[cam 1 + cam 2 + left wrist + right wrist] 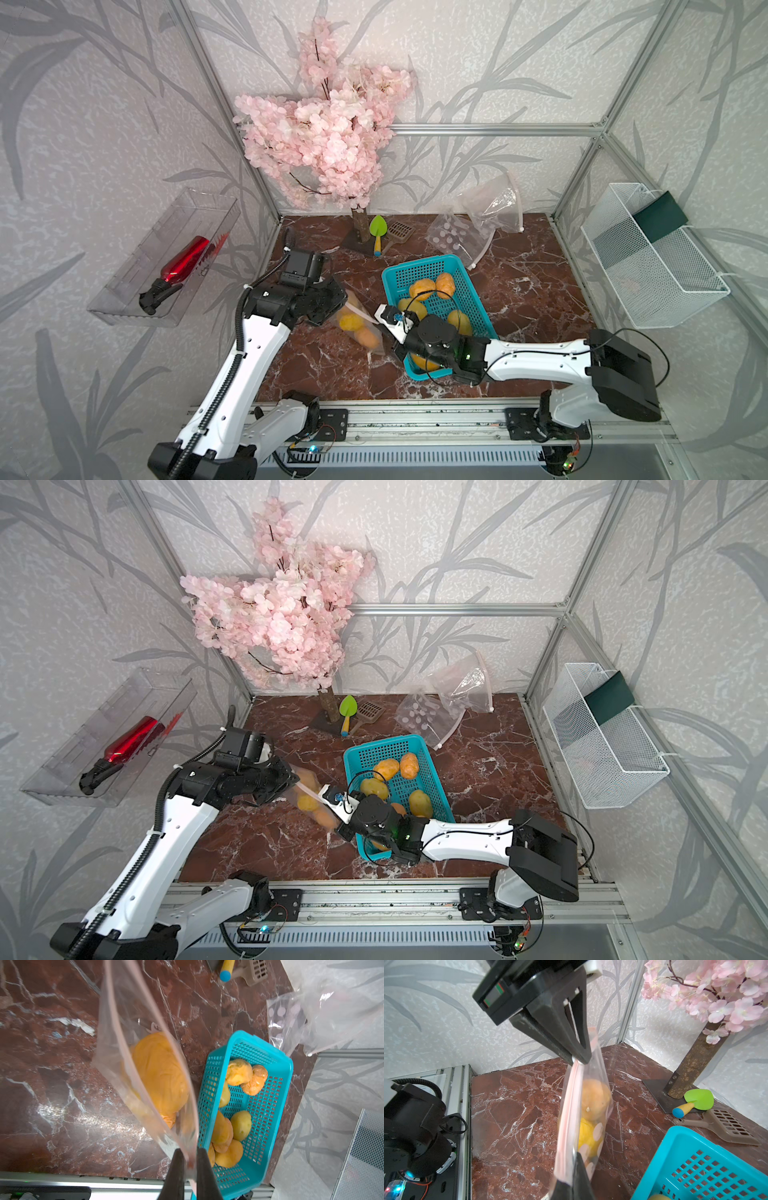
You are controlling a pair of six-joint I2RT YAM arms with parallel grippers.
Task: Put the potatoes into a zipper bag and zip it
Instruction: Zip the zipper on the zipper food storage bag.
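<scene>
A clear zipper bag (358,325) (312,800) hangs over the brown marble table, stretched by its pink top strip between both grippers. Three orange-yellow potatoes (351,321) (160,1072) (593,1099) lie inside it. My left gripper (189,1153) (338,305) is shut on one end of the strip; it also shows in the right wrist view (579,1059). My right gripper (572,1167) (382,326) is shut on the other end. Several more potatoes (422,289) (386,769) (239,1072) lie in a teal basket (419,266) (382,744) (276,1057) just right of the bag.
Two spare clear bags (457,239) (494,203) lie at the back right. An artificial pink blossom tree (320,137), a green trowel (377,232) and a brown scoop (399,230) stand at the back. A white wire basket (648,257) hangs on the right wall and a clear tray (137,266) holding a red bottle on the left wall.
</scene>
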